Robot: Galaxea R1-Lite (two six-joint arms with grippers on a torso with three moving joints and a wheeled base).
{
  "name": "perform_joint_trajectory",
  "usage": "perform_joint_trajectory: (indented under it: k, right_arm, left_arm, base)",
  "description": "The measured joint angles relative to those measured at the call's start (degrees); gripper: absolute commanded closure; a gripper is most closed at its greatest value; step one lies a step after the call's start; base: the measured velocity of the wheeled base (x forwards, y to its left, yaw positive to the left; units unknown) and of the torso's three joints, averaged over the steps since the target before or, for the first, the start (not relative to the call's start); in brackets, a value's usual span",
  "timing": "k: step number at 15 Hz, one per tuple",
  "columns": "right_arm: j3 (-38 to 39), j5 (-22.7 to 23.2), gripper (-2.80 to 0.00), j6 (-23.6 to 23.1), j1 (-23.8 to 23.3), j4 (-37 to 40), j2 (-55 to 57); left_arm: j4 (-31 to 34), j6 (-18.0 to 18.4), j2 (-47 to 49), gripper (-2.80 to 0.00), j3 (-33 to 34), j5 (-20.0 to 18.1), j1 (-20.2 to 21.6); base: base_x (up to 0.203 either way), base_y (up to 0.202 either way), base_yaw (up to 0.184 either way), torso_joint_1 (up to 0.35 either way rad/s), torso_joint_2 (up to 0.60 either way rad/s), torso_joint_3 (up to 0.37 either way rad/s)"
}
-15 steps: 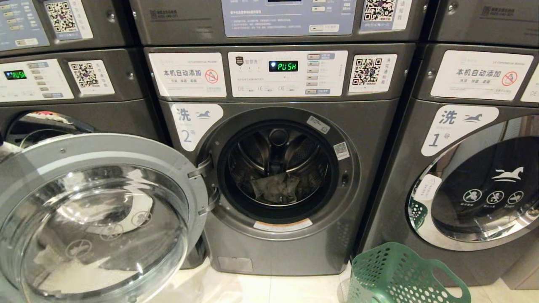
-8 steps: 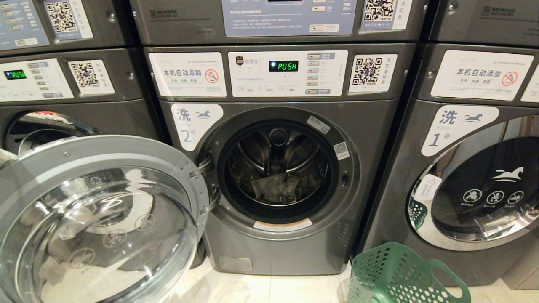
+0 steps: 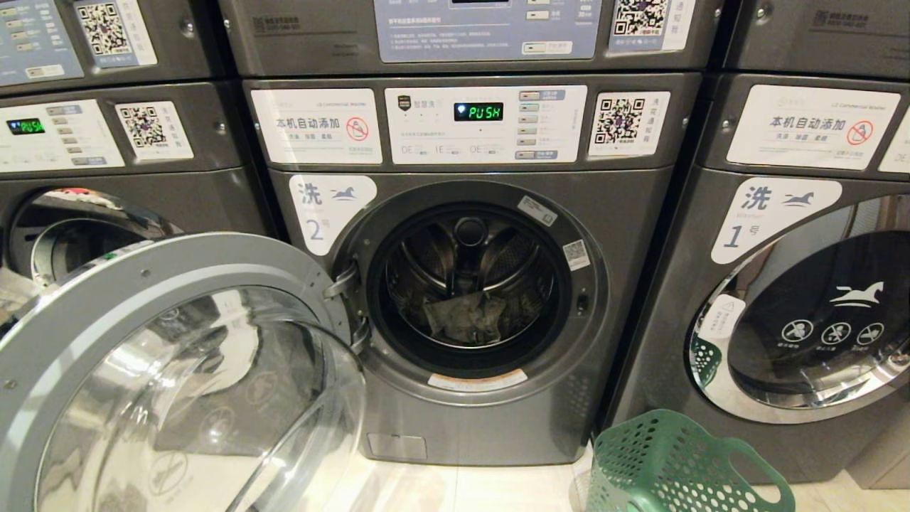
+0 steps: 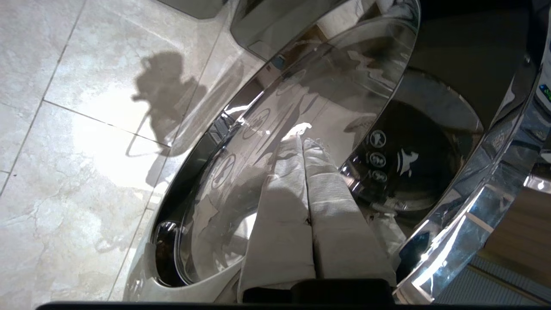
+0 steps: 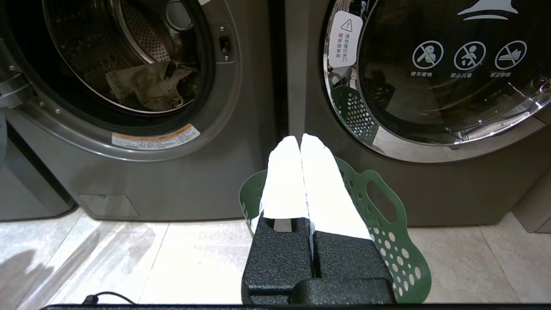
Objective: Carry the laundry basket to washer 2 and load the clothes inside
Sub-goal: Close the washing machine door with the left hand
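Two shut tools; right tool (image 5: 302, 142) above green basket (image 5: 387, 241), clothes (image 5: 150, 84) in washer 2 (image 3: 469, 284)

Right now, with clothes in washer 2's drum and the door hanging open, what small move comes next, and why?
Probably keep the shut left gripper pushing the door toward washer 2. The clothes lie in the drum, the green basket stands on the floor, and the door is only part-way swung. The shut right gripper hangs idle above the basket.
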Motion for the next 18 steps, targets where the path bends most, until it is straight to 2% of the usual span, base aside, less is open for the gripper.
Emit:
perform_joint_trajectory:
  k: [7,11,18]
  right_arm:
    - [0.0,0.0,0.00,0.0,0.0,0.0,0.0]
    - [0.0,0.0,0.00,0.0,0.0,0.0,0.0]
    - [0.0,0.0,0.00,0.0,0.0,0.0,0.0]
  left_arm:
    - [-0.3,-0.1,-5.2,0.00,8.1,0.0,-6.3]
    - [-0.1,-0.1,-6.8,0.00,10.1,0.0,-10.0]
    - [-0.2,-0.2,-8.0,0.00,11.1,-0.2,-13.1]
  base:
    - [0.000,0.000,0.000,0.000,0.00,0.000]
    - [0.000,0.000,0.000,0.000,0.00,0.000]
    - [0.000,0.000,0.000,0.000,0.00,0.000]
